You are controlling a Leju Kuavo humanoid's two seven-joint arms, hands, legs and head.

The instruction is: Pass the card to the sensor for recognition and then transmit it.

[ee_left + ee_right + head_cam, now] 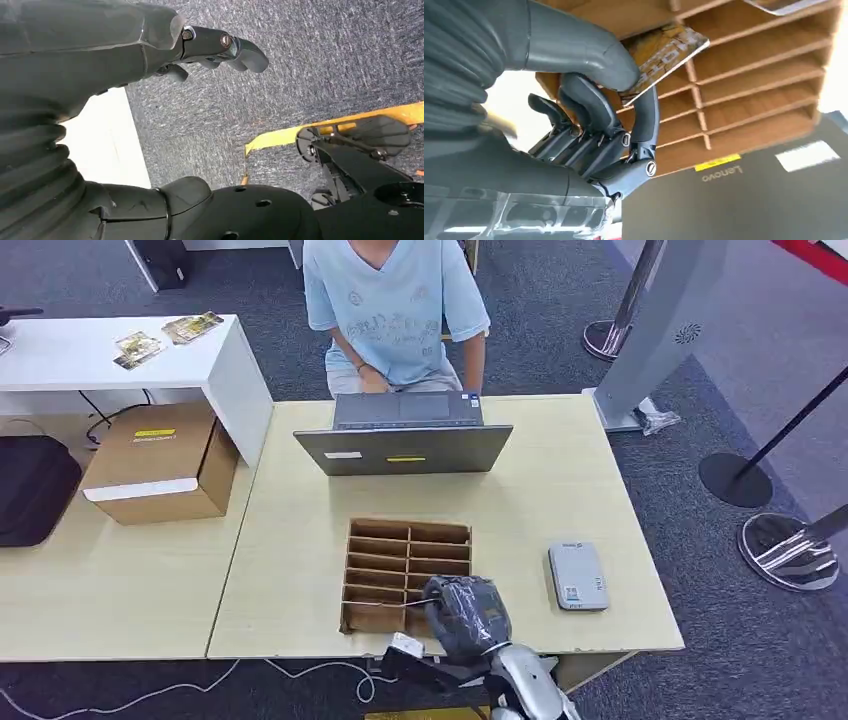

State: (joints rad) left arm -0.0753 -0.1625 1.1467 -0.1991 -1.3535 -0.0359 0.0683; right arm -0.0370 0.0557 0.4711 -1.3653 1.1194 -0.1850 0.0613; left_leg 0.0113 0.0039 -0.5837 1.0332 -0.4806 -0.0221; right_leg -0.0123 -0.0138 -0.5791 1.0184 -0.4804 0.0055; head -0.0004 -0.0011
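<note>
Cardboard dividers form the slotted box (pixel 407 575) on the pale wooden table (pixel 560 480), where the right hand (pixel 465 615) hovers over its near corner; a grey sensor (pixel 578 576) lies just beside the box, and a person (pixel 395 310) sits behind a laptop (pixel 404 448). In the left wrist view, the left hand (pixel 100 55) hangs over carpet, fingers loosely apart, holding nothing. In the right wrist view, thumb and finger pinch the card (pixel 663 55) against the box's slots.
</note>
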